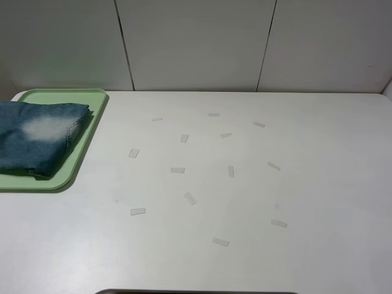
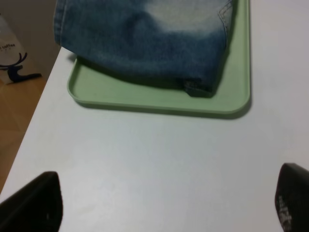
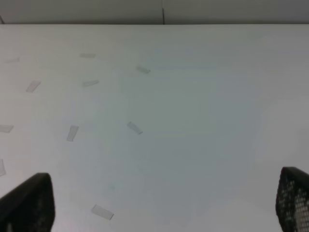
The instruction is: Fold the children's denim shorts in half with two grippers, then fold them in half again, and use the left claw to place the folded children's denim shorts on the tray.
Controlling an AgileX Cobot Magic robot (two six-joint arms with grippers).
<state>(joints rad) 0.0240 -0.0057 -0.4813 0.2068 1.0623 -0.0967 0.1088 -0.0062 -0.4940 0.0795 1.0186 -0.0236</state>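
Lying folded on the tray (image 2: pixel 159 104) ahead of the released, empty left claw (image 2: pixel 169 203), the children's denim shorts (image 2: pixel 145 38) look soft, floppy; grip the thick folded edge.

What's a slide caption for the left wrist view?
Folded denim shorts rest on the green tray; open left tool hangs over bare table.

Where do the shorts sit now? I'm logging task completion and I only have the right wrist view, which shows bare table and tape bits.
Observer: The children's denim shorts lie folded on the tray at the table's far left.
Operator: Is the left claw holding them?
Observer: No. The left claw is open, apart from the tray, over bare table.
Operator: Do the shorts hang over the tray's rim?
Observer: Not on the near or right rim; on the left side they reach over it.
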